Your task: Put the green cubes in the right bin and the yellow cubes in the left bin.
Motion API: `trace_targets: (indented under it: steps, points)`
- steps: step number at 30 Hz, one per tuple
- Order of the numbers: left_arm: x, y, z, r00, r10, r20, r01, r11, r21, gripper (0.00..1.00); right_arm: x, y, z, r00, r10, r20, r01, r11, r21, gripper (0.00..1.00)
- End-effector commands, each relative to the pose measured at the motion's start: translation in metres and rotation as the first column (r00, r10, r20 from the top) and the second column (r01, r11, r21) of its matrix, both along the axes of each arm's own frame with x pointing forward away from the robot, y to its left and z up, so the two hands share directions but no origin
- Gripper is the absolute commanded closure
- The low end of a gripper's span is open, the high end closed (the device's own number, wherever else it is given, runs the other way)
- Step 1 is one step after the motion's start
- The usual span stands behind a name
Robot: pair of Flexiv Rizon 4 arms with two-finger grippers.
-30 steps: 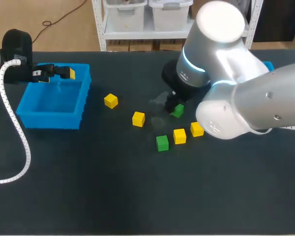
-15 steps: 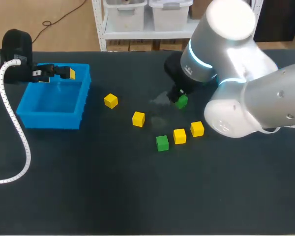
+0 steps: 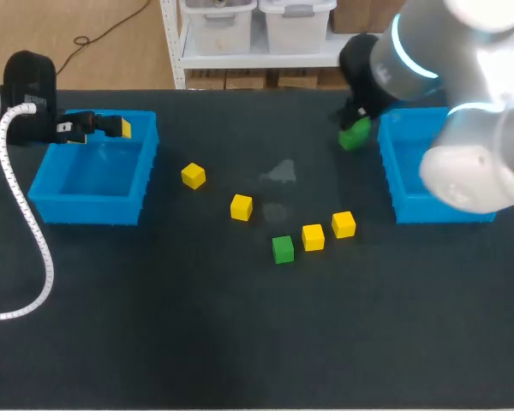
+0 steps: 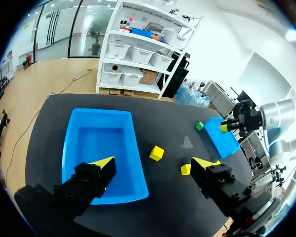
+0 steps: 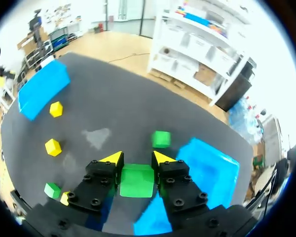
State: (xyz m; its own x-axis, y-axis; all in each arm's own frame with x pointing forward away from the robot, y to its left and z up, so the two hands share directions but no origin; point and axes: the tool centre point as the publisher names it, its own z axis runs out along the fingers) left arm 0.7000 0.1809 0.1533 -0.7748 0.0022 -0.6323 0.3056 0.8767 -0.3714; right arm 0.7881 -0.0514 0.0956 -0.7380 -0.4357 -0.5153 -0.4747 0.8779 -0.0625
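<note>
1. On the table (image 3: 154, 342): four yellow cubes (image 3: 241, 206), two loose green cubes (image 3: 282, 249), all well off the edges.
2. Right gripper (image 5: 136, 159) pinches a third green cube (image 5: 136, 180) just beside the right bin (image 3: 437, 211).
3. Left gripper (image 4: 153, 162) gapes empty over the left bin (image 3: 86, 210) rim.

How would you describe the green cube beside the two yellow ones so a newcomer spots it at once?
On the dark table, look between the left bin and the right bin. Three cubes lie there in a short slanting row, and the green cube is at its left end. Both its row-mates are yellow cubes.
</note>
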Motion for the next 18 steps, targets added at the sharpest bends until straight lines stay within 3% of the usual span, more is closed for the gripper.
trace_targets:
  steps: [1, 8, 13, 14, 15, 16, 18]
  points:
    - [0.000, 0.002, -0.002, 1.000, -0.007, 0.008, 0.007, 1.000, -0.011, 0.00, -0.018, -0.036, 0.021, 0.994, -0.057, 0.090, 0.052, 0.997, 0.052, 1.00]
    - [0.000, 0.002, -0.002, 1.000, -0.007, 0.008, 0.007, 1.000, -0.011, 0.00, -0.019, -0.074, -0.003, 0.986, -0.160, 0.047, 0.156, 0.985, 0.079, 1.00]
    - [0.000, 0.002, -0.002, 1.000, -0.007, 0.008, 0.007, 1.000, -0.011, 0.00, -0.019, -0.085, -0.024, 0.981, -0.195, -0.002, 0.195, 0.978, 0.073, 0.98]
    - [0.000, 0.002, -0.002, 1.000, -0.007, 0.008, 0.007, 1.000, -0.011, 0.00, -0.018, -0.086, -0.026, 0.980, -0.199, -0.007, 0.199, 0.977, 0.073, 0.84]
    - [0.000, 0.002, -0.002, 1.000, -0.007, 0.008, 0.007, 1.000, -0.011, 0.00, -0.018, -0.086, -0.028, 0.979, -0.203, -0.012, 0.203, 0.976, 0.073, 0.61]
    - [0.000, 0.002, -0.002, 1.000, -0.007, 0.008, 0.007, 1.000, -0.011, 0.00, -0.018, -0.087, -0.028, 0.978, -0.211, -0.012, 0.211, 0.975, 0.077, 0.00]
    - [0.000, 0.002, -0.002, 1.000, -0.007, 0.008, 0.007, 1.000, -0.011, 0.00, -0.015, -0.088, -0.027, 0.975, -0.221, -0.009, 0.221, 0.971, 0.086, 0.00]
